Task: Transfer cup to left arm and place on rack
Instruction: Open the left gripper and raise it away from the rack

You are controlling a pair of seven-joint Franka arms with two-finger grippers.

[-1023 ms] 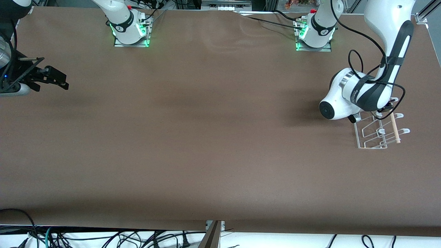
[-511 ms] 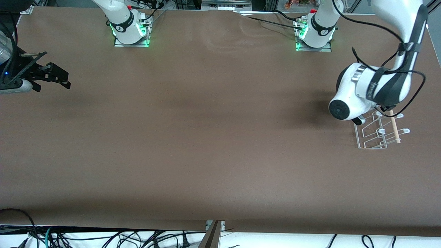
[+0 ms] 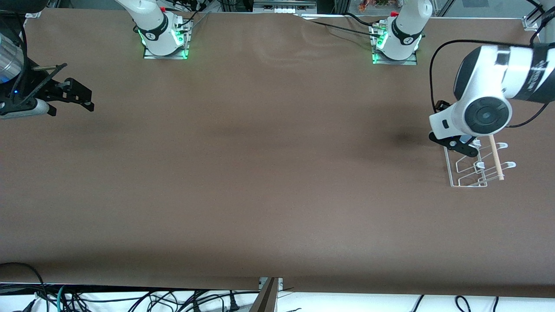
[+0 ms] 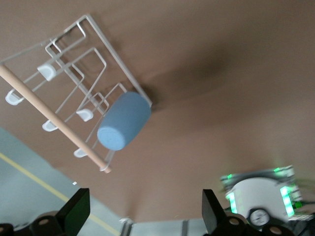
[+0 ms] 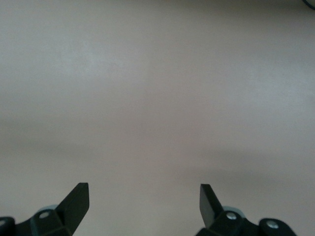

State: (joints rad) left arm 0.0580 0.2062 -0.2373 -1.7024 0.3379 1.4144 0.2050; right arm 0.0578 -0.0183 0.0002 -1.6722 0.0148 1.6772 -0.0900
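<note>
The light-blue cup (image 4: 123, 120) sits slanted over a peg of the white wire rack (image 4: 74, 64), closed bottom outward, at the corner beside the wooden dowel (image 4: 49, 115). My left gripper (image 4: 143, 206) hangs open and empty above it, apart from the cup. In the front view the left gripper (image 3: 454, 145) and its wrist cover the end of the rack (image 3: 470, 175) farther from the camera, and the cup is hidden there. My right gripper (image 3: 71, 104) waits open over bare table at the right arm's end, and the right wrist view shows the right gripper (image 5: 143, 196) empty.
The brown table (image 3: 260, 173) stretches between the arms. Both arm bases (image 3: 162, 39) stand along its edge farthest from the camera. A black cable (image 3: 433, 73) loops beside the left wrist. Cables lie below the table's near edge.
The left arm has risen off the rack and swung its wrist round toward its own end of the table, gripper still open. The right gripper has drifted slightly.
</note>
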